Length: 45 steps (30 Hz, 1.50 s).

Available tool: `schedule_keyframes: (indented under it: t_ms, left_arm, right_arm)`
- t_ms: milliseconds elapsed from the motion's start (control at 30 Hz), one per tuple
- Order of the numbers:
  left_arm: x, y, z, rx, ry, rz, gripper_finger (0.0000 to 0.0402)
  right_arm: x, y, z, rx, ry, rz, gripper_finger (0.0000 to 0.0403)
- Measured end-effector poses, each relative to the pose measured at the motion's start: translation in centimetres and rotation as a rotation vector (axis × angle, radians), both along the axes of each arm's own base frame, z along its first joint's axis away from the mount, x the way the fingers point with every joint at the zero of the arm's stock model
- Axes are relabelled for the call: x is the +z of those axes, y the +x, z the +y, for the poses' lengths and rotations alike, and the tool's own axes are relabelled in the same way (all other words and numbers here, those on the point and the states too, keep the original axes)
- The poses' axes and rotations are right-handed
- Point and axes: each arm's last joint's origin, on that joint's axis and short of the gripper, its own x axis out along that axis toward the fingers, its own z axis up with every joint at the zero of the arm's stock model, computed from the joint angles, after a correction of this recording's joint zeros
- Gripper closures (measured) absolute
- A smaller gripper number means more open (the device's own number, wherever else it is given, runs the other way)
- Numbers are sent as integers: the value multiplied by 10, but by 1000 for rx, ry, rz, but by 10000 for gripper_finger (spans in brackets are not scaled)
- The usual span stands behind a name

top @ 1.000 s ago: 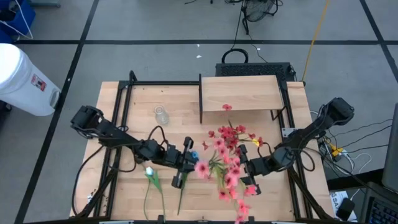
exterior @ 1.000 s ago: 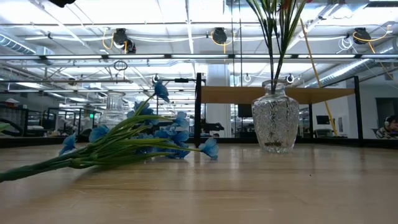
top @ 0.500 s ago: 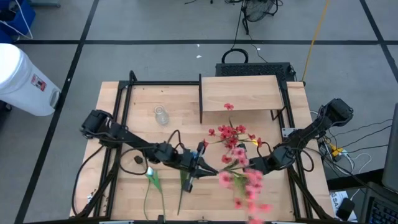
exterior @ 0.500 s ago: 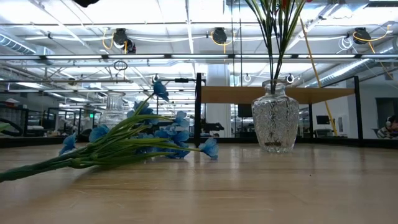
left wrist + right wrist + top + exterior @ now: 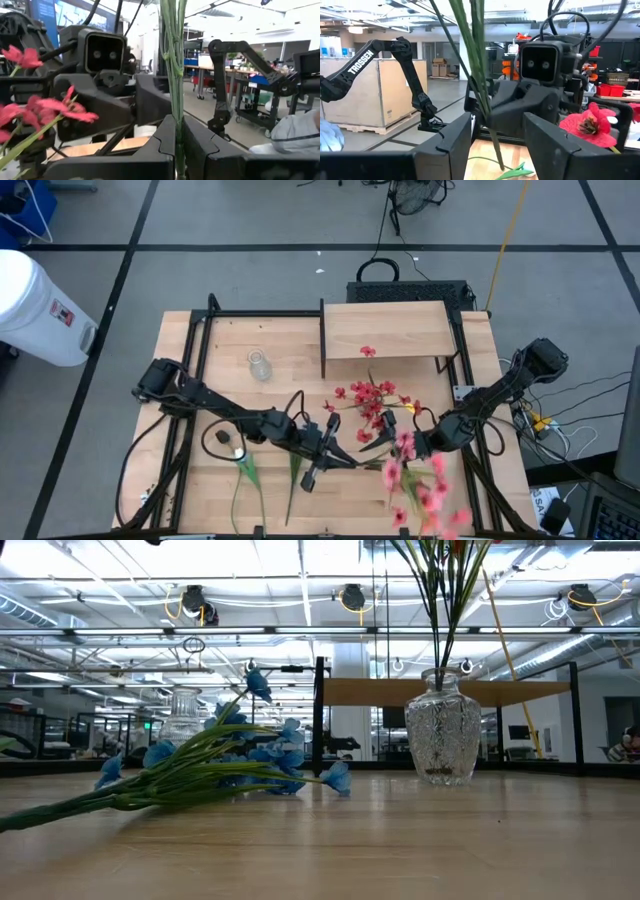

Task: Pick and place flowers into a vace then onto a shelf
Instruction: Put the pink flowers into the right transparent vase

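My left gripper (image 5: 335, 453) reaches to the table's middle and is shut on the green stalks of a red-pink spray (image 5: 420, 488), whose blossoms hang out toward the near right corner. My right gripper (image 5: 385, 443) faces it, open, with its fingers on either side of the same stalks (image 5: 479, 95). More red-pink stems (image 5: 372, 398) stand upright in the cut-glass vase (image 5: 442, 735). The blue bunch (image 5: 200, 772) and the white bud (image 5: 240, 456) lie flat on the tabletop near the left arm. The pale shelf (image 5: 385, 330) stands at the far side. My left gripper pinches the bundle of thin green stalks (image 5: 175, 107) between its two fingers (image 5: 155, 150), which lie across the stalks. The stalks run straight past the fingers, and the spray is lifted clear of the table.
A small clear glass jar (image 5: 259, 365) stands far left of the shelf's dark upright panel (image 5: 322, 340). Black frame rails (image 5: 195, 370) run along the table's sides. Bare wood shows at the left and between jar and arms.
My left gripper has moved toward the table's right, close up to my right gripper, carrying the red-pink spray. The spray's blossoms have swung from between the two grippers out toward the near right corner. My right gripper has stayed nearly still.
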Motion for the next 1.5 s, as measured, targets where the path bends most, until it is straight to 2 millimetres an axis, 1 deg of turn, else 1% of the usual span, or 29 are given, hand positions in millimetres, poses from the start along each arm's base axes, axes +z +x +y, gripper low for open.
schedule_keyframes:
  t_ms: [233, 367, 533, 733, 900, 1033, 1167, 1267, 1367, 1433, 1500]
  left_arm:
    - [0, 1, 3, 10, -1, 4, 386]
    - [0, 1, 4, 13, -2, 5, 386]
    - [-1, 1, 3, 1, -4, 12, 386]
    - [-1, 1, 1, -7, 0, 15, 386]
    - [-1, 1, 3, -7, -5, 22, 386]
    - [-2, 2, 5, -14, -19, 44, 385]
    - [-2, 2, 5, -21, -25, 51, 365]
    - [-3, 2, 5, -24, -24, 55, 349]
    - [-3, 2, 5, -63, -14, 56, 344]
    - [-3, 2, 5, -67, -13, 57, 348]
    - [-3, 2, 4, -64, -9, 55, 364]
  right_arm:
    - [-1, 3, 1, 41, 15, -34, 234]
    - [-6, 12, 3, 32, 28, -9, 234]
    - [-5, 23, 8, 32, 20, -7, 234]
    - [-5, 25, 10, 41, 7, -15, 239]
    - [-4, 25, 10, 44, 24, -19, 280]
    - [-4, 25, 10, 45, 25, -15, 331]
    - [-5, 25, 10, 46, 8, -13, 387]
    - [-5, 25, 11, 44, -7, -14, 396]
    - [-5, 25, 11, 45, -9, -13, 400]
    - [-5, 25, 11, 46, -14, -15, 401]
    - [-4, 24, 10, 48, -15, -7, 402]
